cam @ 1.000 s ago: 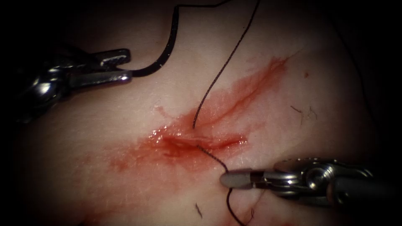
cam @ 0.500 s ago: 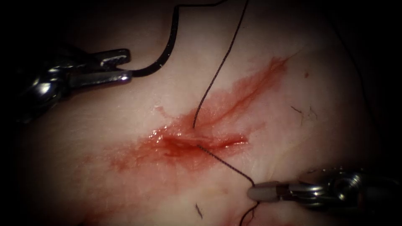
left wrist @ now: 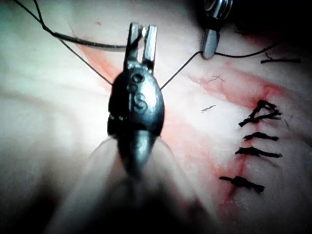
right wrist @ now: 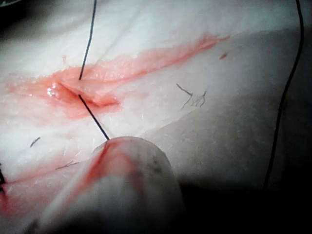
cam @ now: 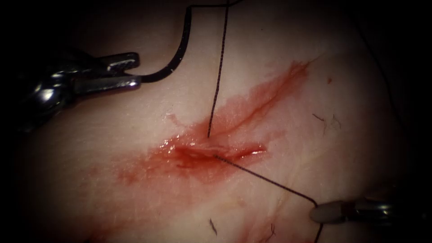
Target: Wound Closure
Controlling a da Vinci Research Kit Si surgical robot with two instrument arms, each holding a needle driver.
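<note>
Notably taut, dark thread [cam: 265,177] across glistening cut [cam: 211,152].

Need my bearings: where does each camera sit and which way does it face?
Endoscope: above and in front, facing the cut; left tool at one end of the needle, outside the tissue left of the cut; right tool grips thread.
Left wrist: along its shaft at the left tool; right tool beyond.
Right wrist: along its shaft past the right tool toward the cut.
All three share the thread.
</note>
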